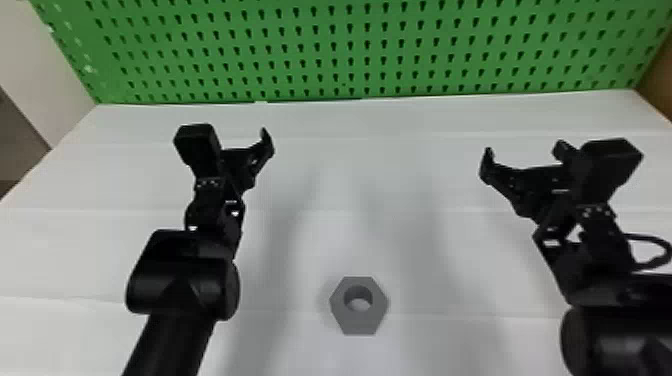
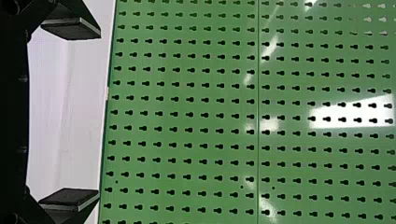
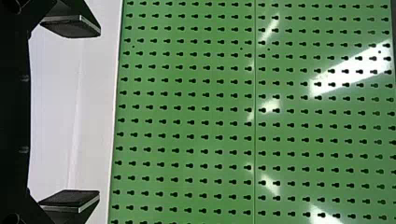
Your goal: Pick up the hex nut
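Note:
In the head view, a grey hex nut (image 1: pixel 359 322) lies flat on the white table, its round hole facing up, low and near the middle. My left gripper (image 1: pixel 242 137) is up and to the left of the nut, well apart from it. On the other side, my right gripper (image 1: pixel 522 152) is up and to the right of it, also well apart. The wrist views show wide gaps with nothing held between the fingers of the left gripper (image 2: pixel 99 116) and of the right gripper (image 3: pixel 99 114).
A green pegboard (image 1: pixel 350 50) stands along the table's back edge. The white table (image 1: pixel 350 175) stretches between and beyond both arms. A black cable (image 1: pixel 655 239) loops out beside the right wrist.

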